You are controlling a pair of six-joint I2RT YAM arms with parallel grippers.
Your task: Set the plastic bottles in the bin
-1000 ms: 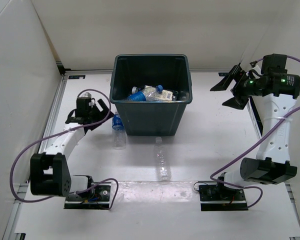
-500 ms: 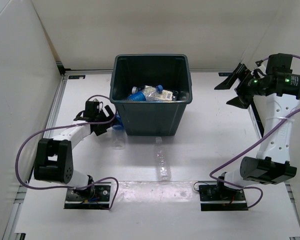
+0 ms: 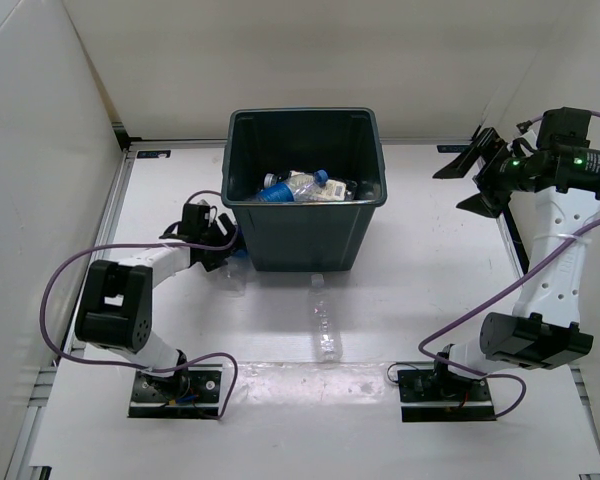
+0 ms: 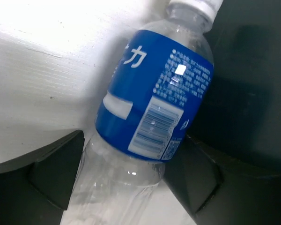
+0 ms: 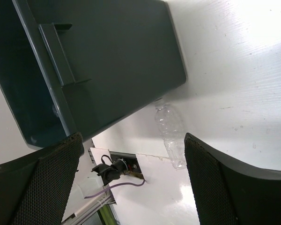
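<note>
I saw my left gripper [image 4: 126, 176], unclenched, straddling the blue-labelled bottle [image 4: 154, 108] lying beside the bin [image 4: 253, 70], cap pointing straight away.

A dark bin [image 3: 305, 240] is standing upright, holding several bottles [image 3: 302, 187]. A blue-labelled bottle [image 4: 152, 110] is lying beside its left near corner, and a clear bottle [image 3: 325, 322] is lying just in front.

2 bottles [image 3: 327, 330] outside 1 bin [image 3: 305, 235].

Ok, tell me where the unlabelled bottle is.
Top view, centre: the unlabelled bottle lies flat on the table just on the near side of the bin, neck toward it.
</note>
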